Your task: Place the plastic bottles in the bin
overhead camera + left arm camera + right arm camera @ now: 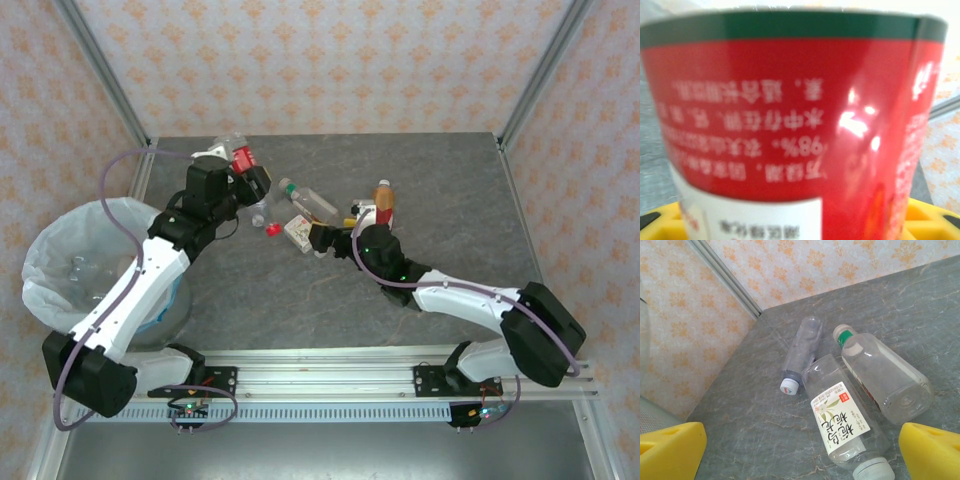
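A red-labelled plastic bottle [790,110] sits right up against the left wrist camera, with my left gripper [800,224] shut on it and yellow fingertips [932,217] showing at its sides. From above, that bottle [240,158] is at the back left of the table, beyond the bin [60,262], a round grey bin with a white bag liner. My right gripper [800,455] is open just above a clear bottle with a white flower label [842,417]. Beside that one lie a green-capped clear bottle [885,377] and a slim clear bottle [801,352].
An orange bottle [385,203] stands behind my right gripper [318,237]. A small clear bottle [258,213] lies between the two grippers. Patterned walls and metal posts close the table's back and sides.
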Controlling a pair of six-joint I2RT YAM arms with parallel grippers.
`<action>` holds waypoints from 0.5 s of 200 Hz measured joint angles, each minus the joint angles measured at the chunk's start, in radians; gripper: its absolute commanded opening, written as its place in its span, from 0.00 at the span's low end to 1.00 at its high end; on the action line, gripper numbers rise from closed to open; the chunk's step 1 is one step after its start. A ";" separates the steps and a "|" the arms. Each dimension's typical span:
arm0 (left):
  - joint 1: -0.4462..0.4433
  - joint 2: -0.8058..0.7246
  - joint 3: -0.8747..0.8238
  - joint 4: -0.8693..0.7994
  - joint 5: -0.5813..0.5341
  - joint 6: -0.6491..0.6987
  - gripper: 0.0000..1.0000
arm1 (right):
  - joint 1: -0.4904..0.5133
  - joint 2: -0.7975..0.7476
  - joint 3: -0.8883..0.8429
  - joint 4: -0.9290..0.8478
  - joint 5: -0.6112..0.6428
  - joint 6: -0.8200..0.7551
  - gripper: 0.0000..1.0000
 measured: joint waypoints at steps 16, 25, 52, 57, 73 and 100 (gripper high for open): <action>0.000 -0.023 0.010 -0.038 -0.039 0.013 0.55 | 0.000 0.012 0.007 -0.002 -0.012 0.000 0.99; 0.000 -0.036 0.014 -0.053 -0.058 0.016 0.55 | 0.000 0.019 0.014 -0.002 -0.016 0.000 0.99; 0.000 -0.080 0.038 -0.112 -0.121 0.035 0.55 | 0.000 0.026 0.027 0.002 -0.037 -0.001 0.99; 0.000 -0.088 0.045 -0.122 -0.134 0.039 0.55 | 0.000 0.026 0.028 0.006 -0.043 0.000 0.99; 0.000 -0.117 0.061 -0.150 -0.179 0.060 0.55 | 0.000 0.026 0.029 0.018 -0.061 -0.001 0.99; 0.000 -0.182 0.070 -0.174 -0.237 0.094 0.55 | 0.000 0.027 0.030 0.025 -0.080 -0.001 0.99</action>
